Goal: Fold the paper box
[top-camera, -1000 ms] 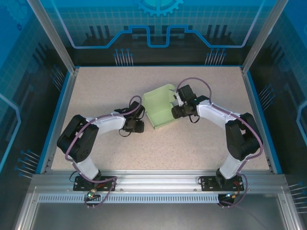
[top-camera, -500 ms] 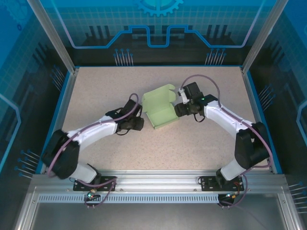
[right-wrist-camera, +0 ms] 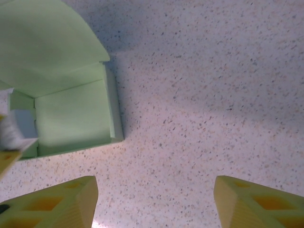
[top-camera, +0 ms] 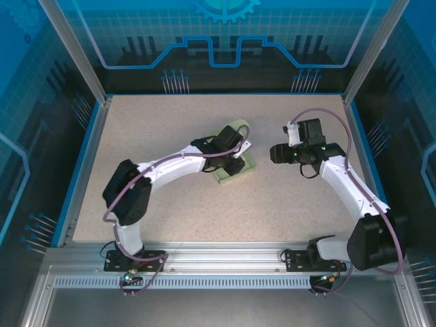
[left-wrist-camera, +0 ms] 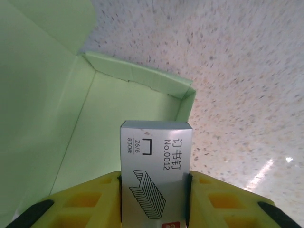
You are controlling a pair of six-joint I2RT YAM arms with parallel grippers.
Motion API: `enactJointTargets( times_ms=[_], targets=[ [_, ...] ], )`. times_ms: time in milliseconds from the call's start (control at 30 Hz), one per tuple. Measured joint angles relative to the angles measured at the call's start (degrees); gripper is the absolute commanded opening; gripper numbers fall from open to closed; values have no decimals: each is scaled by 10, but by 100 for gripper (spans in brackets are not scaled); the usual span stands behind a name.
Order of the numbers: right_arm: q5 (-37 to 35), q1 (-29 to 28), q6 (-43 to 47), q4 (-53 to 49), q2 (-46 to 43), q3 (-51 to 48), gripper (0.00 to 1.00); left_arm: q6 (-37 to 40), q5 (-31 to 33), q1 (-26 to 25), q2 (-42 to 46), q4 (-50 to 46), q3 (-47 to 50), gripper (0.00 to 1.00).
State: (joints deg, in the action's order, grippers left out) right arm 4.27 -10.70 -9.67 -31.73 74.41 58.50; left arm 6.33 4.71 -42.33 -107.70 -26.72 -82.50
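Print can be read on just one thing: a small grey staple box (left-wrist-camera: 155, 175) above the floor of the paper box (left-wrist-camera: 57, 95). Printed sideways on its top: "订书钉", "No.0012", and smaller "26/6" and what looks like "830枚", beside a staple outline and a drawing of stacked staples.

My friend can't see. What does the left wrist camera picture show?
The left gripper clamps a small grey staple box between yellow fingers, holding it over the open green paper box. Speckled table lies beyond.
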Motion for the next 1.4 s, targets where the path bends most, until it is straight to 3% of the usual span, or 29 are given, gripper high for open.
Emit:
enactJointTargets(
  times_ms=[300,633,1067,1233,1400],
  targets=[
    [7,0,0,-3,-2,-12,67,72,16,8,-90,-45,-57,37],
    [7,-3,-2,-4,6,-12,67,89,37,29,-123,-47,-70,37],
    [-8,-24,-4,-9,14,-7,67,92,41,35,-125,-43,-70,49],
    [-12,-29,-4,-9,14,-2,67,86,33,35,-108,-42,-63,51],
    [12,-29,14,35,25,15,67,52,3,37,8,-27,-9,55]
  ],
)
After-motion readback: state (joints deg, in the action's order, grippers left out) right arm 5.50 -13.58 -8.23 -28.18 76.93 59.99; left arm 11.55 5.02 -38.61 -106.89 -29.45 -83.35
